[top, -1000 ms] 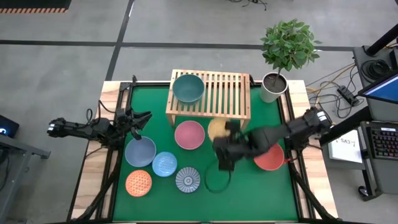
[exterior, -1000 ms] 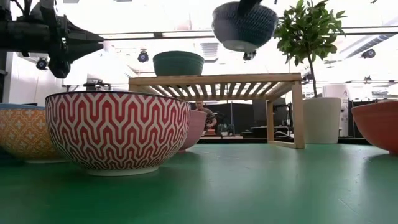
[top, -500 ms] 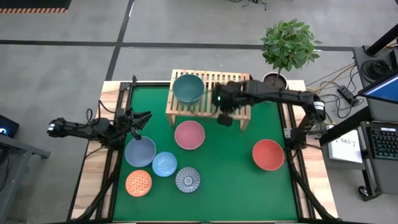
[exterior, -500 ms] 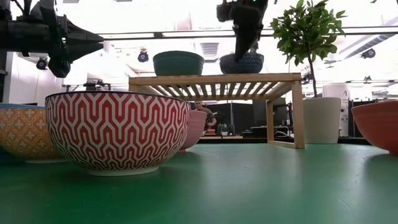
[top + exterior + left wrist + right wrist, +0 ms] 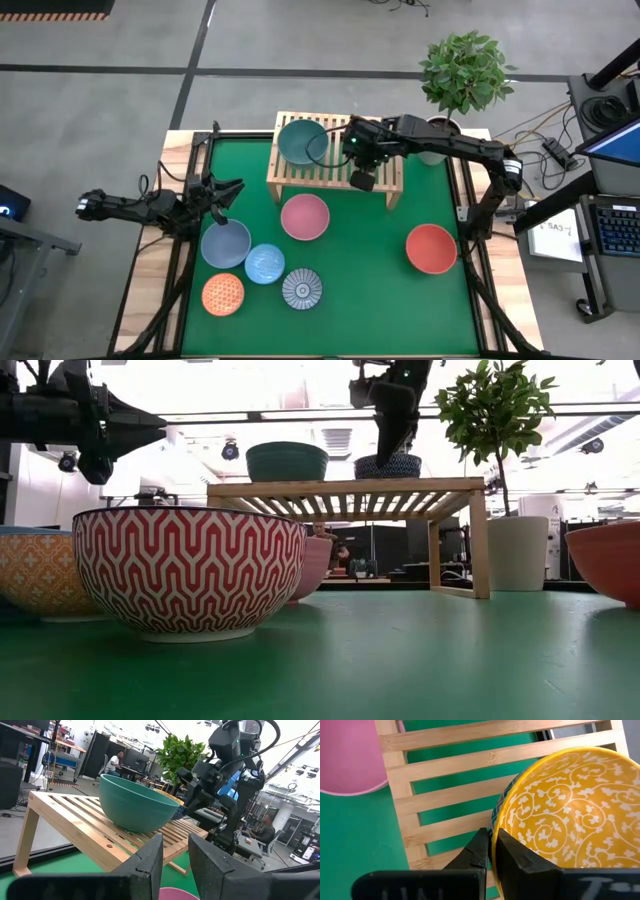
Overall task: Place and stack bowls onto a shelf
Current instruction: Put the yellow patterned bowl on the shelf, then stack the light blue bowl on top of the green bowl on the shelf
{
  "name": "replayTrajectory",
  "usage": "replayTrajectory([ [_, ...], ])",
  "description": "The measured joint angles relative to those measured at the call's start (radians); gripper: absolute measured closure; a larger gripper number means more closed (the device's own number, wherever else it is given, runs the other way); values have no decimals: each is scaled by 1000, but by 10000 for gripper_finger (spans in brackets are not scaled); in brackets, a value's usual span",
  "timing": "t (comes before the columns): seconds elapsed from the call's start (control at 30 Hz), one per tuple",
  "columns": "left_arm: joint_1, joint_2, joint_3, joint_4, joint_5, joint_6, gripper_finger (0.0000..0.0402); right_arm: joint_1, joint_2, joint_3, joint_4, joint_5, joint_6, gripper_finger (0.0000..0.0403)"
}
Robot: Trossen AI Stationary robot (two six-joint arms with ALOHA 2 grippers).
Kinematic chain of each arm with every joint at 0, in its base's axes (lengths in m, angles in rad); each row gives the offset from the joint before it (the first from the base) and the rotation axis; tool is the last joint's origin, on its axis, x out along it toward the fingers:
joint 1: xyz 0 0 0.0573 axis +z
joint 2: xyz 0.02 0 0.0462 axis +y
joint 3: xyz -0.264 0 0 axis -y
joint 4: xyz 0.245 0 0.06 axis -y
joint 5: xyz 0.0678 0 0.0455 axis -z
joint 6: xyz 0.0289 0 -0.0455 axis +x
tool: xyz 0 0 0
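While your right gripper (image 5: 490, 851) is pinched tight on the yellow bowl's (image 5: 570, 805) rim, resting on the shelf (image 5: 385, 135) beside the green bowl (image 5: 302, 141) — yank sideways and it'll probably tip.

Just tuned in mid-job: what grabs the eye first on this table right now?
The right gripper, reaching over the wooden shelf, is pinching the rim of a yellow patterned bowl sitting on the slats beside the dark green bowl. On the green mat in front lie the pink bowl, the red bowl and a cluster of four at the left, where the left gripper waits.
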Motion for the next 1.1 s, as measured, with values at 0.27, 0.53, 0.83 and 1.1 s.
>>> replayTrajectory([
  [0.27,0,0,0,14,0,0,326,-26,0,0,1,9,2,333],
  [0.53,0,0,0,61,11,-44,326,0,-86,-1,-9,-6,-15,291],
  [0.83,-2,34,0,294,368,-82,326,234,-408,-306,237,-26,0,318],
  [1.1,-16,247,7,687,388,-99,326,476,-705,-774,663,3,55,335],
])
